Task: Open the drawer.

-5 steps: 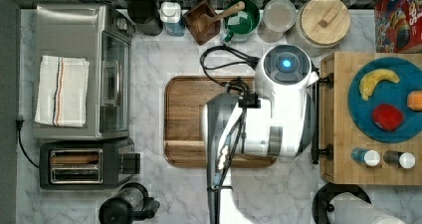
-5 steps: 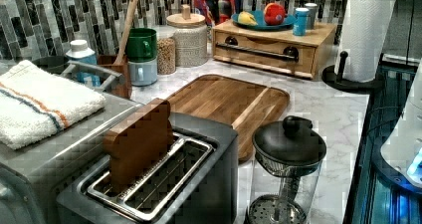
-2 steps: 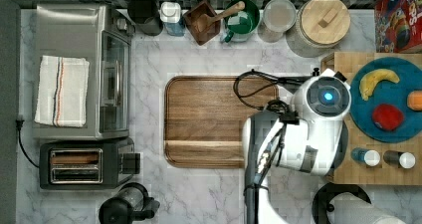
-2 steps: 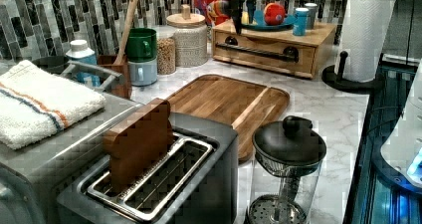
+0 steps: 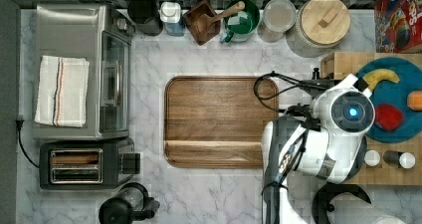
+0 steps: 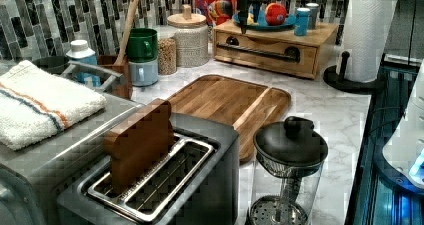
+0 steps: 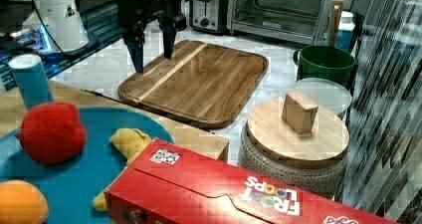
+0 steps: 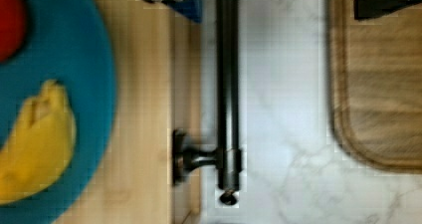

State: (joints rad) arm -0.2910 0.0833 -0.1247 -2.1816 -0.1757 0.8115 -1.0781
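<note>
Drawer shut, hand poised above its handle, pull not yet begun.

In the left view, nearest stands the brushed-metal toaster [image 6: 160,185], beyond it the darker, rounded-corner wooden tray [image 6: 235,102] on the veined marble desk [image 6: 325,120], and at the far end the drawer [image 6: 272,47], pale bamboo, flush in its box, its long black bar handle [image 8: 227,84] on round mounts. The hand [image 7: 152,47] hangs over it with its dark tapered fingers apart, gripping nothing. Descent, grip and pull all remain, by my judgement.
</note>
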